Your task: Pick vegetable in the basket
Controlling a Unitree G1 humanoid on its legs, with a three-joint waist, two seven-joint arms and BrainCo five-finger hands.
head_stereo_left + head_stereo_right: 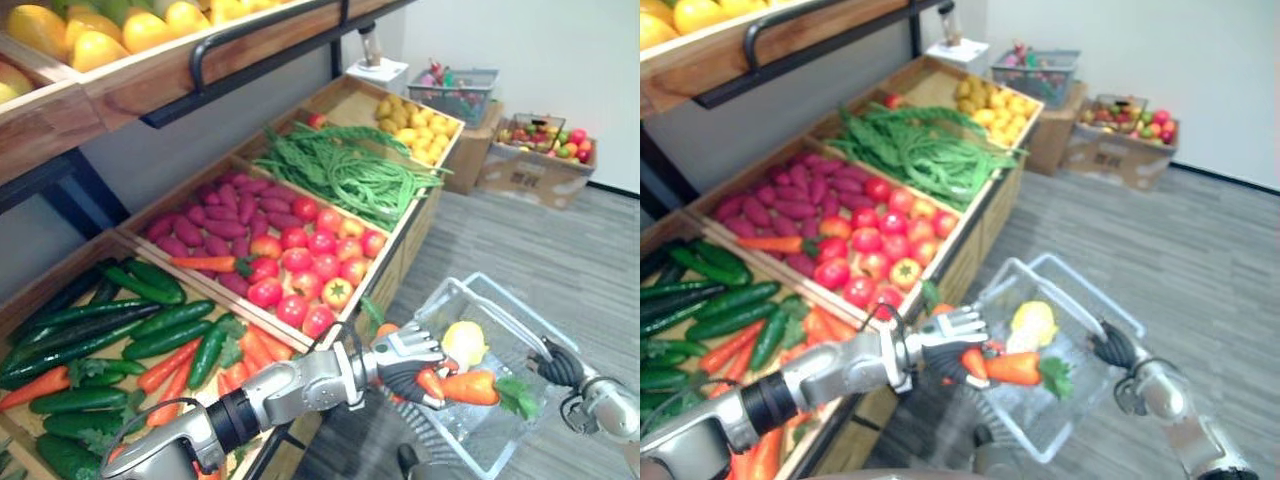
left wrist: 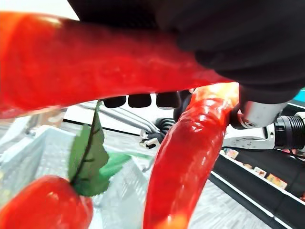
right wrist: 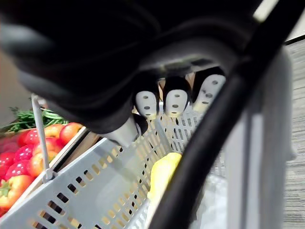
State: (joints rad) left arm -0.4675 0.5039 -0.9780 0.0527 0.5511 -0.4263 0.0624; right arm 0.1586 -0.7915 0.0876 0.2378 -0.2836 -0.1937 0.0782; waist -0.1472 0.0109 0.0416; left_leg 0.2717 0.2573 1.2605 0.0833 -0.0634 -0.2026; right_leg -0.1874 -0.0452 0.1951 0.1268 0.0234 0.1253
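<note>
Left eye view, left hand: the left hand (image 1: 405, 362) hung over the basket (image 1: 480, 292), its fingers curled round a carrot.
Left eye view, carrot: another carrot (image 1: 470, 388) with green leaves lay just right of the first; whether the fingers held it too could not be told.
Left eye view, basket: it stood near, right of the bench (image 1: 395, 272) of tomatoes (image 1: 310, 270), with a yellow vegetable (image 1: 465, 343) inside.
Right eye view, right hand: the right hand (image 1: 1110, 348) was at the basket's right side.
Left wrist view: a carrot crossed the palm under curled fingers (image 2: 139, 100); another carrot hung beside the thumb.
Right wrist view: the fingers (image 3: 174, 102) were wrapped round the light grey handle (image 3: 214, 143), the yellow vegetable below in the basket.
</note>
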